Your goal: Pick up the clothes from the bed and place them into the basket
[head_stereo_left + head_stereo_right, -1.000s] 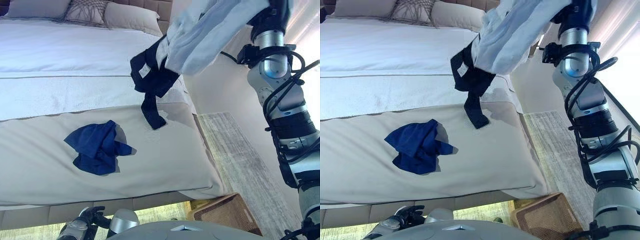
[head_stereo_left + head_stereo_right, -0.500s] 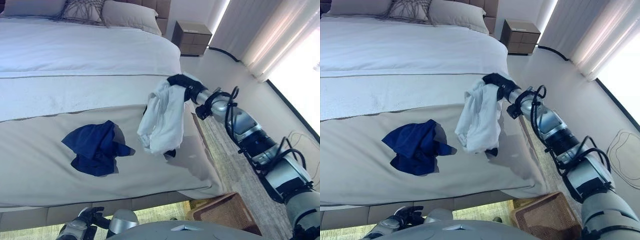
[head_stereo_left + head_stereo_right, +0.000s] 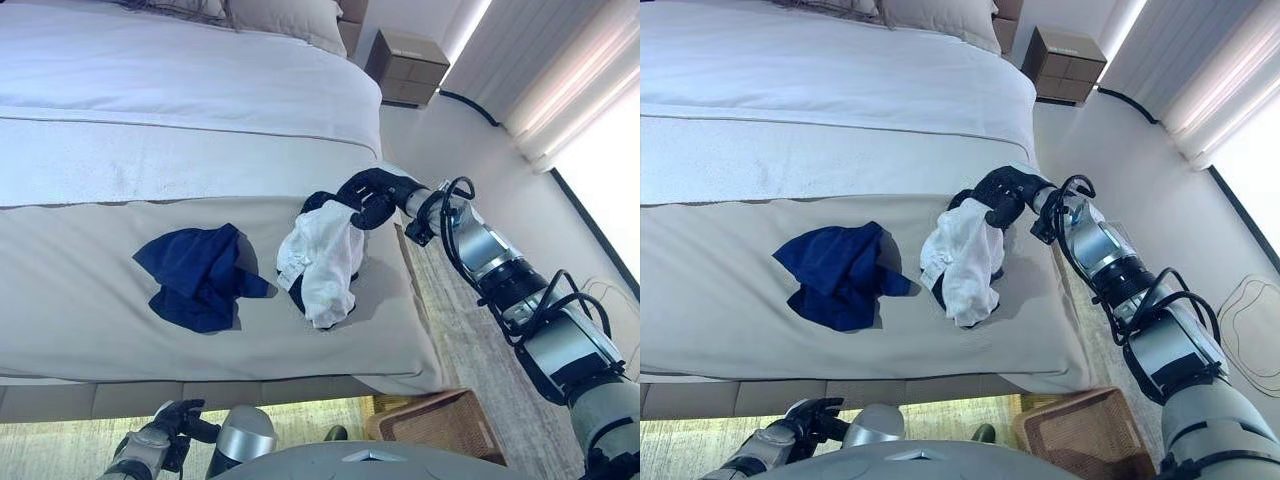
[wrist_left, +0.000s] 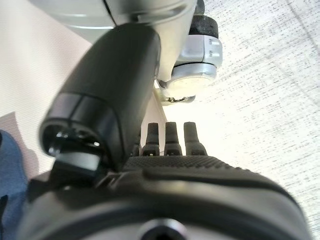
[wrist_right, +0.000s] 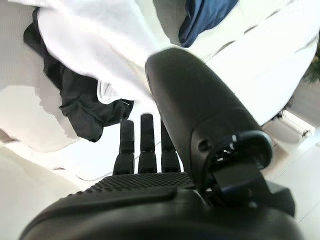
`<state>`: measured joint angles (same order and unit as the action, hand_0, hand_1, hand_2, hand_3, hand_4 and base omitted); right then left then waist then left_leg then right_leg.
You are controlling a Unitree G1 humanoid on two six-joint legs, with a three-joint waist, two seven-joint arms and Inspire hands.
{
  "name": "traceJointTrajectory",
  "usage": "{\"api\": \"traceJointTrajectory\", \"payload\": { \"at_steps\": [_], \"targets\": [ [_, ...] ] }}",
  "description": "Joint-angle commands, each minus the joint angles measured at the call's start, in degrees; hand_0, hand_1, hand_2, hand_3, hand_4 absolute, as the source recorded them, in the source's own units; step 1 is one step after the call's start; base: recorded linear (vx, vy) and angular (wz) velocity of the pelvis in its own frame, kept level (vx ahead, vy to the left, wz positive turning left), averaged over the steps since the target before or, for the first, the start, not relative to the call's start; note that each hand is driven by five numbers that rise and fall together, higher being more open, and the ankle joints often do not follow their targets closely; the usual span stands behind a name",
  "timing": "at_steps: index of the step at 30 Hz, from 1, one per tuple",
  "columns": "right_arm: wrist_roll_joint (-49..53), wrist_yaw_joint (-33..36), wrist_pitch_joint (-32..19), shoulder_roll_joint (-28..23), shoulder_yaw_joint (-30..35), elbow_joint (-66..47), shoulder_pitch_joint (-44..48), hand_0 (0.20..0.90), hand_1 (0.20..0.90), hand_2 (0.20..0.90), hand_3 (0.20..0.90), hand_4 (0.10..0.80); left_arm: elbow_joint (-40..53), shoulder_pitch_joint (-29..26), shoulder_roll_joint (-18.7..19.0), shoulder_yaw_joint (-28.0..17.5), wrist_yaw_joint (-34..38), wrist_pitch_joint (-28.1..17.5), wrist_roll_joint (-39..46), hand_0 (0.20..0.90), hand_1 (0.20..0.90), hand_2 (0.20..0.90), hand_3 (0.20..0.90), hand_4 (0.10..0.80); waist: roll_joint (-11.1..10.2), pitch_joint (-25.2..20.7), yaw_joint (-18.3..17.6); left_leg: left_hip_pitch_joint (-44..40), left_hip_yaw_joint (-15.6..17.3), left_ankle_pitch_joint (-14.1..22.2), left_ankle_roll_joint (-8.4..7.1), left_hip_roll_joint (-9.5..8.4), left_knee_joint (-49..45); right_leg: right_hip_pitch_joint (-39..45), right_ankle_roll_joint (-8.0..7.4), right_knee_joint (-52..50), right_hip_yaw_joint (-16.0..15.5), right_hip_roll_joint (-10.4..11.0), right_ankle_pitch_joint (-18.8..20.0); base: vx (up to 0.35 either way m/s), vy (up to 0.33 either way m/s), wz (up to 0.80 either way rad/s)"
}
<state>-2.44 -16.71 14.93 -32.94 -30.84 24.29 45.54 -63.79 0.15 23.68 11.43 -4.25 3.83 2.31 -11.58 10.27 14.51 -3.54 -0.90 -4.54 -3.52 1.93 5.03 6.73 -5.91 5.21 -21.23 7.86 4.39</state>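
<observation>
Right hand is stretched over the right side of the grey-covered bed, at the top of a crumpled white garment with black cloth under it. That bundle lies on the bed cover. In the right wrist view the fingers run fairly straight, nothing curled round the cloth. A dark blue crumpled garment lies close by to the left. Brown wicker basket stands on the floor by the bed's near right corner. Left hand hangs low beside the bed, fingers straight, holding nothing.
</observation>
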Motion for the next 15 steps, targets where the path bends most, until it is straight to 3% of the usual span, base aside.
{"api": "traceJointTrajectory", "payload": {
  "at_steps": [1,15],
  "targets": [
    [-2.0,2.6,-4.5,-8.2,0.4,-3.9,14.0,0.3,0.3,0.3,0.2,0.1,-1.2,-0.2,-1.2,2.7,-0.4,-1.1,-0.3,0.9,0.9,0.9,0.9,0.8,1.9,-1.7,0.4,-1.7,2.6,6.1,4.56,-2.14,0.0,0.8,-1.84,-5.4,-2.1,0.7,-3.3,0.0,0.0,0.0],
    [-2.2,8.0,-6.7,-6.4,4.1,-9.0,10.9,0.3,0.3,0.3,0.2,0.1,-0.7,0.2,-1.9,3.2,-0.9,-2.4,-0.4,0.9,0.9,0.9,0.9,0.8,2.7,-1.4,-0.2,-2.4,2.6,6.5,5.01,-2.31,0.0,0.4,-2.02,-6.8,-1.1,1.0,-3.5,0.005,0.008,0.0]
  ]
}}
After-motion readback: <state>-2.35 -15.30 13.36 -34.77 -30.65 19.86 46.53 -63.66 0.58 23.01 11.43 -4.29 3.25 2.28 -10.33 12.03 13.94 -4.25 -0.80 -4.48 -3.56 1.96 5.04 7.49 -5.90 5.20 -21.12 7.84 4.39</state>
